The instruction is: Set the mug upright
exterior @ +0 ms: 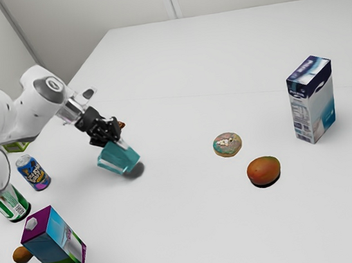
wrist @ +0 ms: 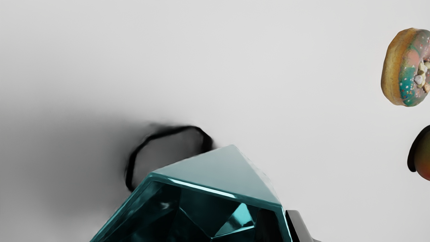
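Observation:
In the exterior view my gripper (exterior: pixel 105 133) points down toward the exterior view's right, at the upper end of the teal mug (exterior: pixel 118 159). The mug is tilted, with its shadow beside its lower end; it looks slightly raised off the table. In the wrist view the faceted mug (wrist: pixel 218 181) has its open mouth toward my hand. My gripper (wrist: pixel 284 226) is shut on its wall: one grey finger (wrist: pixel 299 225) lies along the outside, and a dark shape just inside the wall appears to be the other.
A donut (exterior: pixel 228 144), a mango (exterior: pixel 263 170) and a tall blue-and-white box (exterior: pixel 313 100) stand toward the exterior view's right. Near the arm are a blue can (exterior: pixel 33 173), a green can (exterior: pixel 11 203), a purple-topped carton (exterior: pixel 53 242) and a small brown fruit (exterior: pixel 22 255).

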